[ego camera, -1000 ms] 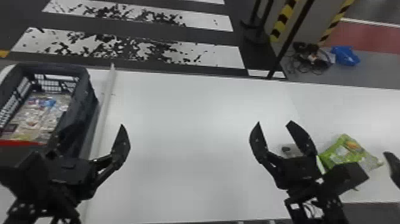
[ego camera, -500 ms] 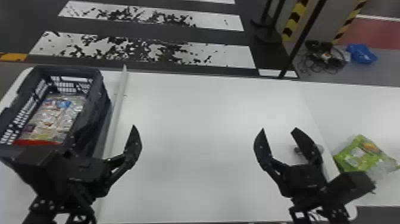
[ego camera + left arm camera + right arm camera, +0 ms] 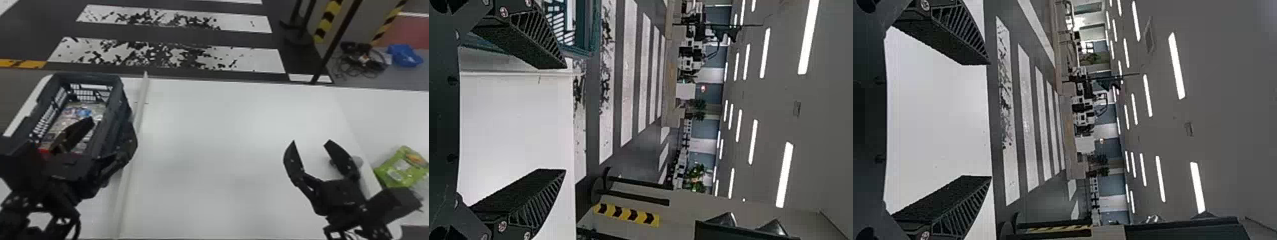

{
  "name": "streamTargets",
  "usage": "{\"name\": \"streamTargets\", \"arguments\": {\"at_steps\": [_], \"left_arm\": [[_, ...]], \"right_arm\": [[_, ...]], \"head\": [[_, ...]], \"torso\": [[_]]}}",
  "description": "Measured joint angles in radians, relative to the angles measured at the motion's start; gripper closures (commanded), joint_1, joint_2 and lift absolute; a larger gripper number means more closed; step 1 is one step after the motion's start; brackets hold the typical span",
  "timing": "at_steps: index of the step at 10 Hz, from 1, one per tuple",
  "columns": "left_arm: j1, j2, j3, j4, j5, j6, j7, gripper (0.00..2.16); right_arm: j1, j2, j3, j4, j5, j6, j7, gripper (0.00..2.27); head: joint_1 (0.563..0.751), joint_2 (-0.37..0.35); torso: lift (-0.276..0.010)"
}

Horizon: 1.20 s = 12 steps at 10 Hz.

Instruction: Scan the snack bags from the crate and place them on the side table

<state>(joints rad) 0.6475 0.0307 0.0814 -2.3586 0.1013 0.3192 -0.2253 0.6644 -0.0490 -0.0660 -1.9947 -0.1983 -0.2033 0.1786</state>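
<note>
One pincer (image 3: pixel 111 122) (left) nearer crate (image 3: pixel 118 86)

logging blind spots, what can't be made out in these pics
Crate, near end: head view, behind the left gripper.
Count of snack bags inside: head view, overlapping, too small.
Grey object, what it is: head view, partly behind the right gripper.
Green bag, right side: head view, cut off by the edge.

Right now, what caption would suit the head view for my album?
Open left gripper near a crate of snack bags, open right gripper above a white table.
</note>
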Motion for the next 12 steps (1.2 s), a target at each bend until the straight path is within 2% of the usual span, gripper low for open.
{"name": "streamTargets", "arguments": {"at_steps": [2,4,5,7,10,12], "left_arm": [[-0.057,0.0,0.121,-0.04,0.033,0.19,-0.069,0.15],[-0.145,0.004,0.236,-0.055,0.034,0.348,-0.132,0.13],[-0.2,0.007,0.283,-0.055,0.017,0.417,-0.177,0.12],[-0.324,0.017,0.34,-0.025,-0.057,0.531,-0.271,0.11],[-0.449,0.096,0.355,0.069,-0.179,0.599,-0.344,0.11],[-0.507,0.133,0.351,0.146,-0.249,0.606,-0.423,0.1]], "right_arm": [[0.002,0.0,0.0,0.003,-0.001,0.0,0.005,0.06],[0.003,-0.002,0.0,0.006,-0.001,0.0,0.007,0.06],[0.004,-0.002,0.0,0.007,-0.001,0.0,0.007,0.06],[0.006,-0.002,0.003,0.006,0.001,-0.001,0.007,0.06],[0.006,-0.004,0.016,0.003,0.004,-0.001,0.013,0.06],[0.006,-0.007,0.029,0.002,0.009,0.0,0.013,0.06]], "head": [[0.695,0.012],[0.695,0.084],[0.695,0.097],[0.695,0.145],[0.695,0.205],[0.695,0.232]], "torso": [[-0.094],[-0.094],[-0.094],[-0.094],[-0.094],[-0.094]]}}
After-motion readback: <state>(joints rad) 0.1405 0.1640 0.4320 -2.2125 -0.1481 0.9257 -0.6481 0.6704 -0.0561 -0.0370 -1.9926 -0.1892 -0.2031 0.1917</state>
